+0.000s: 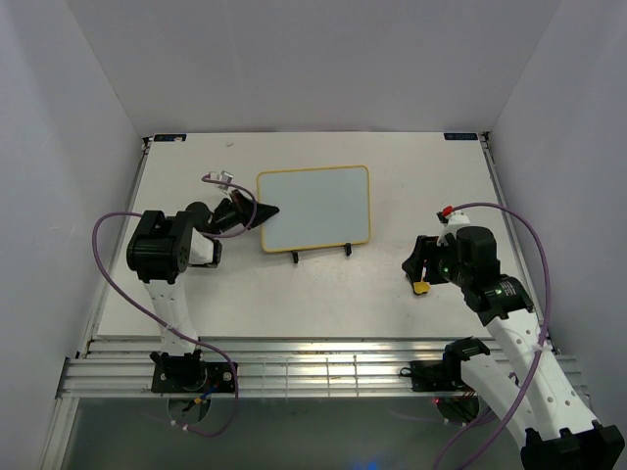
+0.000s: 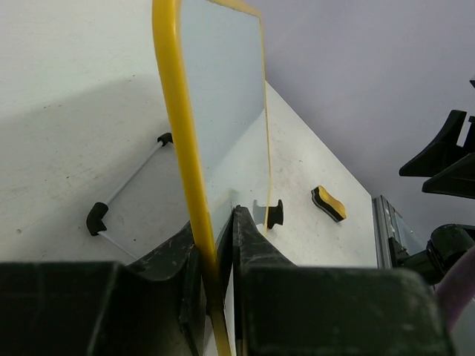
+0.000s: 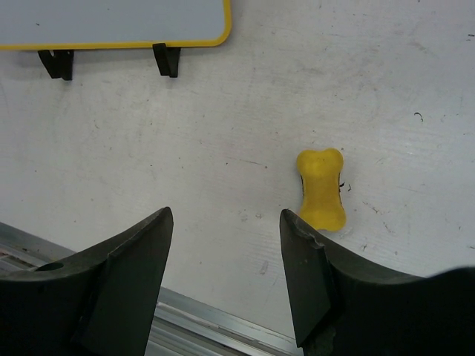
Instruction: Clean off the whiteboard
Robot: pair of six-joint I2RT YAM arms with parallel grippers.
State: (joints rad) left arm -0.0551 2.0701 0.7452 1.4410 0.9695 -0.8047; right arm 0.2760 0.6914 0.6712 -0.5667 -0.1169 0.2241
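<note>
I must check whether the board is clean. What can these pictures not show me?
Whiteboard surface: too small in the top view for faint marks; seen nearly edge-on from the left wrist; cut off by the top edge in the right wrist view.
Stand: mostly hidden behind the whiteboard in the top view.
Eraser: underside hidden against the table, right wrist view.

Overhead camera looks down; both wrist cameras see the whiteboard point(image 1: 313, 208).
</note>
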